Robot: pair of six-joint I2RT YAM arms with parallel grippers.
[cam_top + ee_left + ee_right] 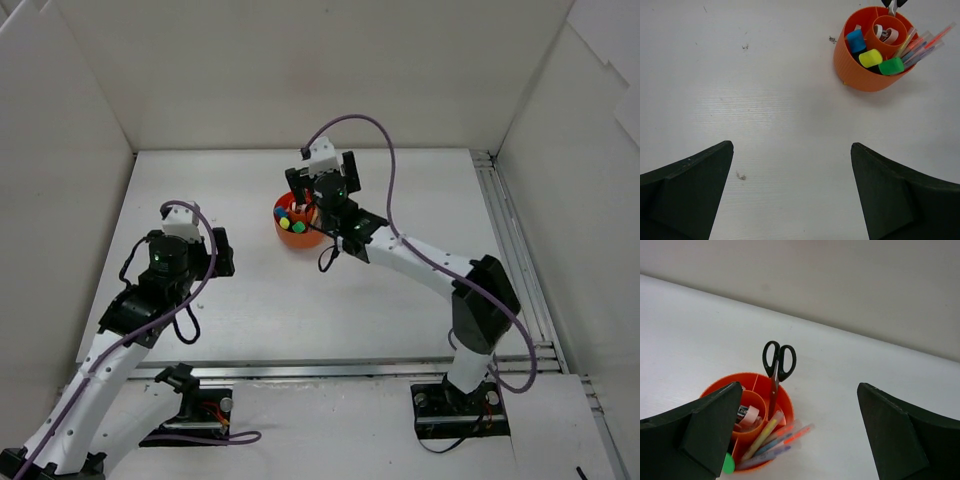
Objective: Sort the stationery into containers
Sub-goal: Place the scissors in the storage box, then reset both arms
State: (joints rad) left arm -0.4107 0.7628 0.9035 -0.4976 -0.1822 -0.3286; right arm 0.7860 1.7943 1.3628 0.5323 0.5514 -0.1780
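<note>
Black-handled scissors (778, 362) are seen standing near upright, handles up and blades down, in the orange desk organiser (860, 75), just below the right gripper (800, 386), whose fingers are spread wide around nothing. The left gripper (792, 144), likewise spread and empty, is held well apart over the table (765, 100).
</note>
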